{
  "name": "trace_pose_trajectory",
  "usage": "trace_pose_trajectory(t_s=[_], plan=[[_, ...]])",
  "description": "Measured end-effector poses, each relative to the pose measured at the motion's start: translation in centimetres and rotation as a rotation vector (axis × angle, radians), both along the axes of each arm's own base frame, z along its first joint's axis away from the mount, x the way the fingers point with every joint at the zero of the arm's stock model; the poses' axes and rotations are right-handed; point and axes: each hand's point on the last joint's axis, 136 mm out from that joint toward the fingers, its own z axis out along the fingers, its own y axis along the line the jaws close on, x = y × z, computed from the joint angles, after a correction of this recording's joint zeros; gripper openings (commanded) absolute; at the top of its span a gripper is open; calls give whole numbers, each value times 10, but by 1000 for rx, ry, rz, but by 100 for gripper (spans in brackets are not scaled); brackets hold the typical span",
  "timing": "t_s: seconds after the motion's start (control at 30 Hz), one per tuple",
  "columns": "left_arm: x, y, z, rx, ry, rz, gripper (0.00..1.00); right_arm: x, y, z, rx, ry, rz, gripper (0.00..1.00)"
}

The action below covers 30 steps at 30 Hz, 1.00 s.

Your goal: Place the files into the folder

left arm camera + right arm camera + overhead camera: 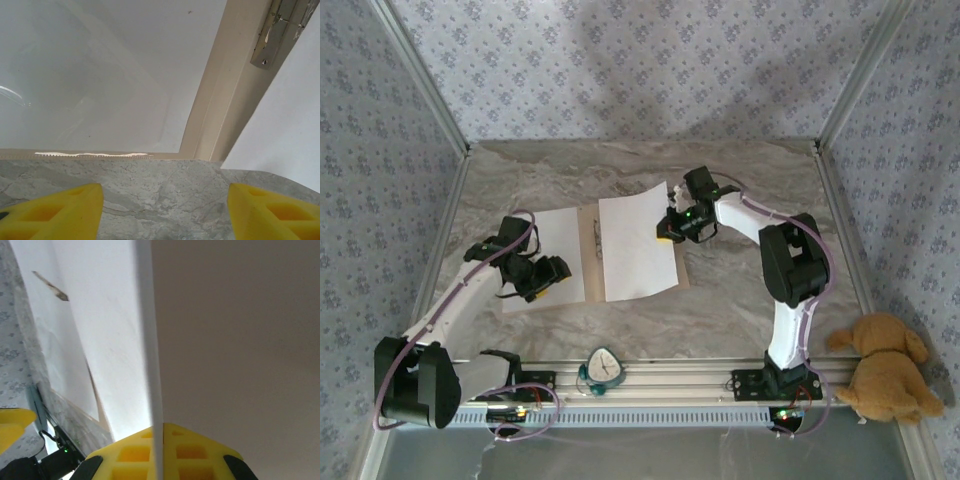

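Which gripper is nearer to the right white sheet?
Right. The right gripper is at the raised edge of that sheet; the left gripper hovers by the other sheet.
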Motion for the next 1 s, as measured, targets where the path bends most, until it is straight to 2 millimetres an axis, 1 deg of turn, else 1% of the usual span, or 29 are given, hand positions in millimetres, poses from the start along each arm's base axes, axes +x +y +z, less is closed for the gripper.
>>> trace_pose_trajectory(t_s=[0.13,0.47,1.0], plan=[[-1,0,0,1,3,0,67,-2,-5,-12,-27,16,-3,0],[-5,1,-1,4,20,0,67,-3,-7,-24,-37,18,-7,0],[-4,1,-1,7,18,1,67,-2,-4,-39,-45,10,22,0]])
